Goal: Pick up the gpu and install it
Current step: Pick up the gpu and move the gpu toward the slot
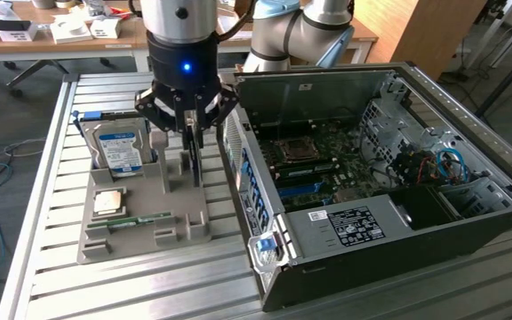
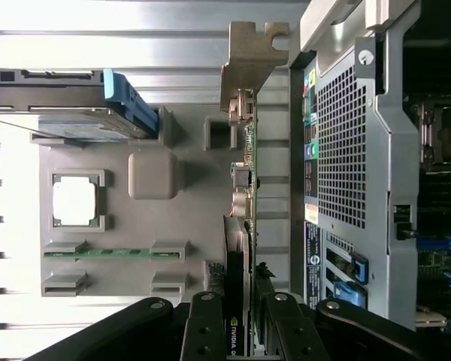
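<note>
Over the grey parts holder (image 1: 105,248) on the bench (image 1: 149,293), the tool (image 1: 190,140) pinches the upright gpu (image 1: 195,167) by its top edge. Pick-up seems under way; lifting calls for a straight pull clear of its slot.

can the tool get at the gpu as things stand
Looks like yes: the tool grips the gpu from both sides as it stands on edge in the grey tray, nothing in the way.

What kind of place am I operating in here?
Probably a robotics lab or workshop set up for PC assembly: an open computer case sits on a slatted metal table beside a grey parts fixture holding a hard drive, with cluttered desks behind.
</note>
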`<action>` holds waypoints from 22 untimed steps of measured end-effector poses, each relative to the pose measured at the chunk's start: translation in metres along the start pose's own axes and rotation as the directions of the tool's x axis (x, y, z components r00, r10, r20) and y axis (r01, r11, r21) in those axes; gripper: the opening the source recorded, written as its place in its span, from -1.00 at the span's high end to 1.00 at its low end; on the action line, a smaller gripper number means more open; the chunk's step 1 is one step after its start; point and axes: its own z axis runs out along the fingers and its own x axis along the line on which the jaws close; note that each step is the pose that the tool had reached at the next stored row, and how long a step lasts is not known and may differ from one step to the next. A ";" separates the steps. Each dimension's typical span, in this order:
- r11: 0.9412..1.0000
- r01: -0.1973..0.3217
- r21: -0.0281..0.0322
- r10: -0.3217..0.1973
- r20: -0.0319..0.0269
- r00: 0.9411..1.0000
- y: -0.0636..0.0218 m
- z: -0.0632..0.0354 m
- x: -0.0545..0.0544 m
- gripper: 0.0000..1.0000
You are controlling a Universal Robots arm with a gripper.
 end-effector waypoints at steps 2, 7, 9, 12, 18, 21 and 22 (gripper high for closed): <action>1.000 0.000 0.000 0.000 0.000 1.000 0.0002 -0.0040 0.000 0.47; 1.000 0.000 0.000 0.000 0.000 1.000 0.0006 -0.0134 -0.001 0.47; 1.000 0.000 0.000 0.000 0.000 1.000 0.0007 -0.0170 -0.002 0.47; 1.000 0.000 0.000 0.000 0.000 1.000 0.0009 -0.0223 -0.002 0.47; 1.000 0.000 0.000 0.000 0.000 1.000 0.0014 -0.0340 -0.003 0.47; 1.000 0.000 0.000 0.000 0.000 1.000 0.0017 -0.0403 -0.003 0.47; 1.000 0.000 0.000 0.000 0.000 1.000 0.0018 -0.0420 -0.003 0.47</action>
